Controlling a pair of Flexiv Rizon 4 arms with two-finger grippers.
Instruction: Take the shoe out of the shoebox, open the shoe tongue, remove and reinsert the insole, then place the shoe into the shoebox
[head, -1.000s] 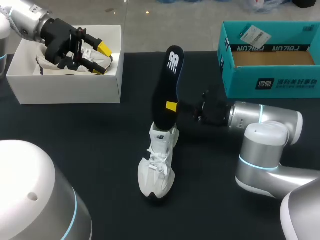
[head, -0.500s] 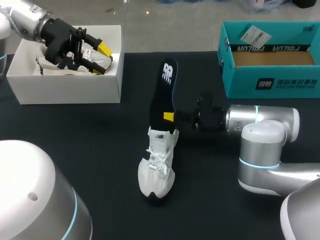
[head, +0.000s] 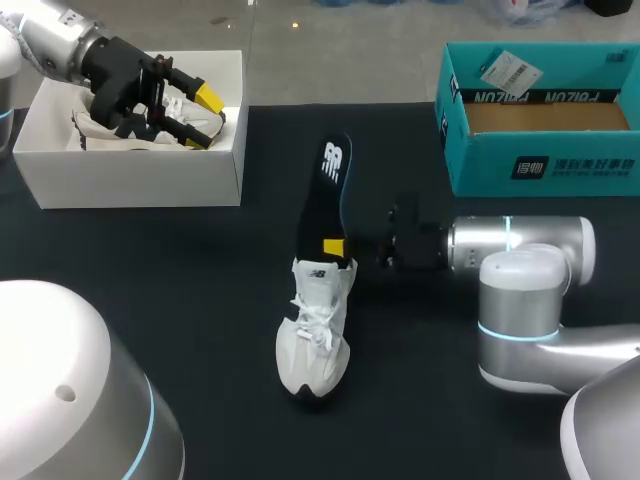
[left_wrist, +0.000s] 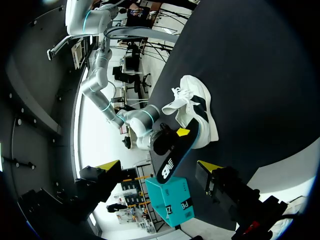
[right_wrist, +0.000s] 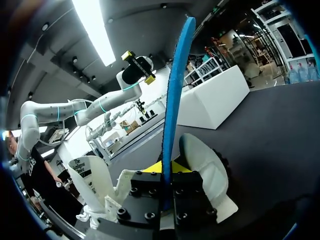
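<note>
Nearest to us, the white shoe (head: 314, 335) stands upright on the black desk (head: 180, 300), toe toward us, with nothing holding it. Just behind its collar the right end effector (head: 338, 247) is closed on the insole (head: 328, 190), 1 finger on each face, gripping low down. The insole slants up and back, its lower end at or just inside the shoe's opening.

We judge the step in hand to be the insole's passage through that opening; it is going back in. We would keep the insole in line with the shoe's length. We would also move slowly, since any drag on the collar could tip or slide the free shoe. For going back in, leaning the top away from the toe should help the lower end run forward under the tongue.

The shoe is white with a black patch on its side, laced, with a dark sole edge at the toe. The insole is black on top, with a white logo near its upper end and a blue edge.

Farther back, the left end effector (head: 205, 118) hangs wide open and empty over the white box (head: 140, 180). The teal box (head: 545, 170) sits at the far right.
</note>
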